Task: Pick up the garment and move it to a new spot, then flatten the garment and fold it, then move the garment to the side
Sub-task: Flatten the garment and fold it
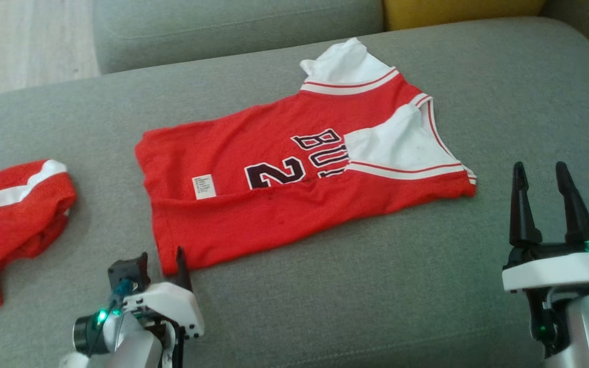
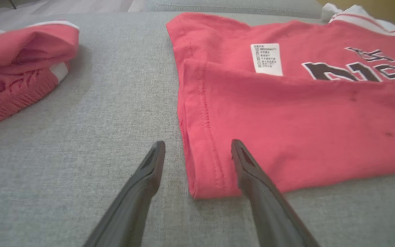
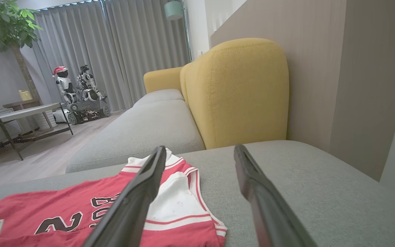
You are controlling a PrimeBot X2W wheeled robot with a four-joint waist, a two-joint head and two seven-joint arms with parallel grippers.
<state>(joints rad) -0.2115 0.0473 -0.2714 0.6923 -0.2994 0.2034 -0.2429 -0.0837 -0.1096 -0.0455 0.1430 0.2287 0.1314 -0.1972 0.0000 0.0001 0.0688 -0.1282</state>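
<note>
The jersey [image 1: 294, 189] lies on the grey sofa seat [image 1: 325, 306], near edge folded over. My left gripper [image 2: 197, 144], fingers apart, straddles its hem corner, lined up to pinch, I reckon; touching cloth or not, hard to say. Right gripper [image 1: 540, 168], spread and empty, hovers beside the shoulder end.

Left gripper [image 1: 161, 255], lower left of frame: two dark tapered fingers [image 1: 182, 268], white housing [image 1: 172, 301], green light [image 1: 101, 317], silver-grey forearm [image 1: 131, 345].
Right gripper [image 1: 539, 173], lower right: long black pointed fingers, white housing, teal light, pale forearm.
</note>
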